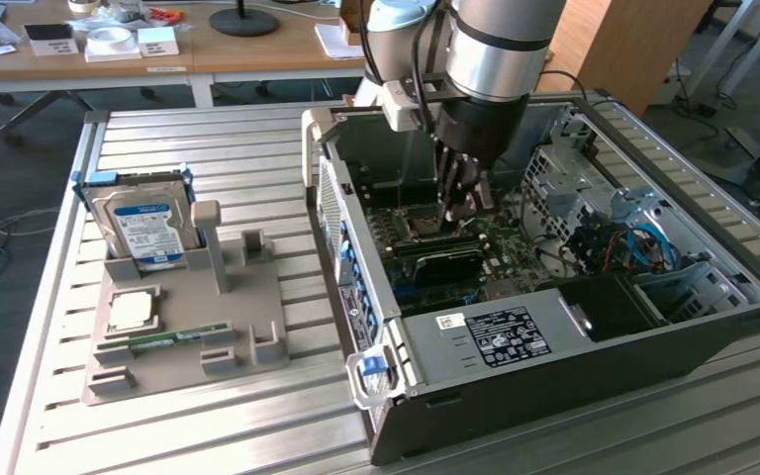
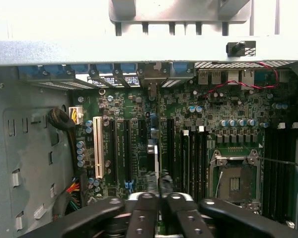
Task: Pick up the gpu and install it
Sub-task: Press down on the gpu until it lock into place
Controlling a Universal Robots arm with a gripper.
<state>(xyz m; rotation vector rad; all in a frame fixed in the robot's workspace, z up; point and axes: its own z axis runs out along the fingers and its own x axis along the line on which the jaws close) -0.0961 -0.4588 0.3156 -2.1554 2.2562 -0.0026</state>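
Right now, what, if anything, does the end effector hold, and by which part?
Nothing: the end effector sits at the upper edge of the gpu, edge-on over the motherboard.

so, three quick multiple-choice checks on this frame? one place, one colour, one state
1. Where is the claw?
A. Over the grey fixture
B. Inside the open PC case, above the motherboard
C. Over the desk behind

2. What colour is the label on the hard drive?
A. Blue
B. Red
C. Yellow

3. How does the hard drive sit?
A. Flat on the table
B. Inside the case
C. Upright in the grey fixture

Answers:
1. B: the exterior view shows the arm reaching down into the case, over the board.
2. A: the sticker on the drive's face is blue and white.
3. C: the drive stands on edge in a slot at the fixture's far end.
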